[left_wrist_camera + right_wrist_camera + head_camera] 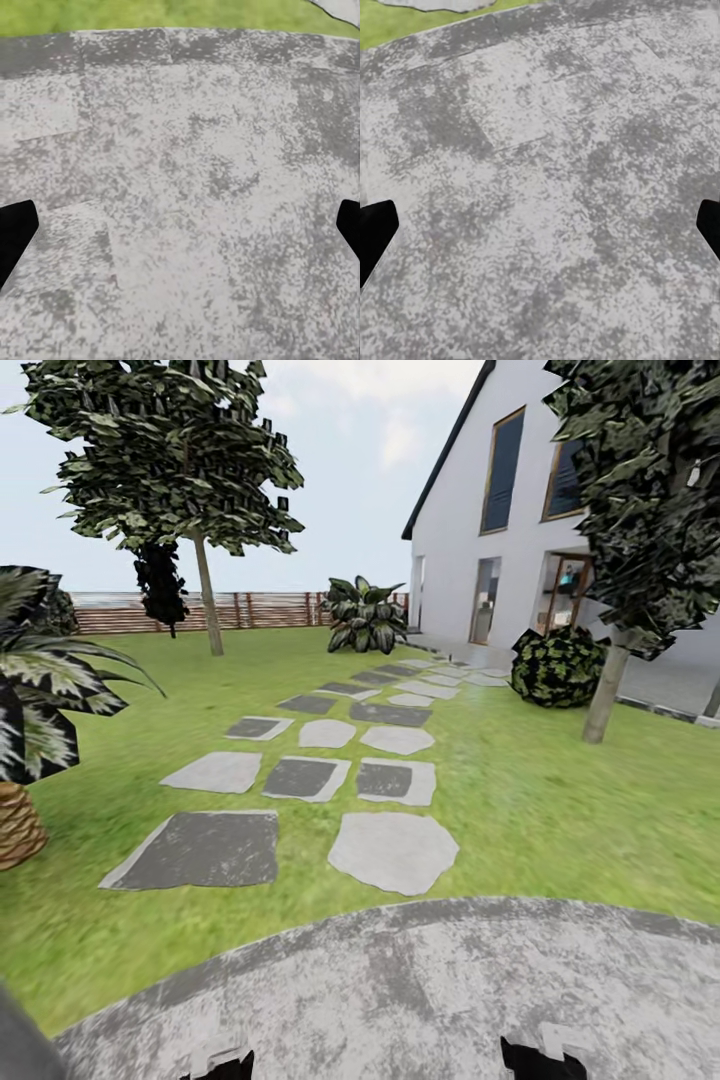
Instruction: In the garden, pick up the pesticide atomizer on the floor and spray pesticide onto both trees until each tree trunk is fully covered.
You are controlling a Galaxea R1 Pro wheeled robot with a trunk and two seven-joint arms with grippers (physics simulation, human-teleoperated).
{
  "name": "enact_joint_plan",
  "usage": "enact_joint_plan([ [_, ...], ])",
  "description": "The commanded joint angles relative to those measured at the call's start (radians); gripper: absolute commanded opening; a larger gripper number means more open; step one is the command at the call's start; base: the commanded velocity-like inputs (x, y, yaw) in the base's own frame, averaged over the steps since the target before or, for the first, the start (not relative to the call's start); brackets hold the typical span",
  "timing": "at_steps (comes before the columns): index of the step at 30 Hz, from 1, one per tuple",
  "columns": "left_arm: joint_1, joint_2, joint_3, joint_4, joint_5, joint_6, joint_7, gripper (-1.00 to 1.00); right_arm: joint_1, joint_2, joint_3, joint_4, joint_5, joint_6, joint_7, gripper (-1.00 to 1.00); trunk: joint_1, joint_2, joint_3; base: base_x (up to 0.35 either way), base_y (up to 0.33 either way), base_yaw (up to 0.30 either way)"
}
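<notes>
Two trees stand on the lawn. One tree trunk rises at the far left near the fence, and another tree trunk is at the right, close to the house. The pesticide atomizer is out of view. My left gripper and right gripper peek in at the bottom edge of the head view, over round grey paving. In the wrist views the left gripper and right gripper are open, dark fingertips wide apart, nothing between them, only mottled grey stone below.
A stepping-stone path leads across the grass toward the white house. A palm stands close at left, a round bush beside the right tree, a leafy plant and a slat fence at the back.
</notes>
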Motion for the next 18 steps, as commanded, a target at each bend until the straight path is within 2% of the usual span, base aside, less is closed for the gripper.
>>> enact_joint_plan([
  [1,-0.001,0.000,0.001,0.001,0.006,-0.003,-0.004,1.00,0.000,0.000,-0.004,-0.001,0.000,0.002,0.003,1.00,0.001,0.000,-0.002,0.335,0.000,0.086],
  [5,-0.001,0.000,0.001,0.001,0.006,-0.002,-0.004,1.00,0.000,0.000,-0.008,-0.001,-0.001,0.001,0.002,1.00,0.001,0.000,-0.004,0.335,0.000,-0.061],
  [18,-0.001,0.000,0.001,0.001,0.006,-0.002,-0.004,1.00,0.000,0.000,-0.010,-0.001,-0.002,-0.001,0.002,1.00,0.001,0.000,-0.005,0.335,0.000,-0.218],
])
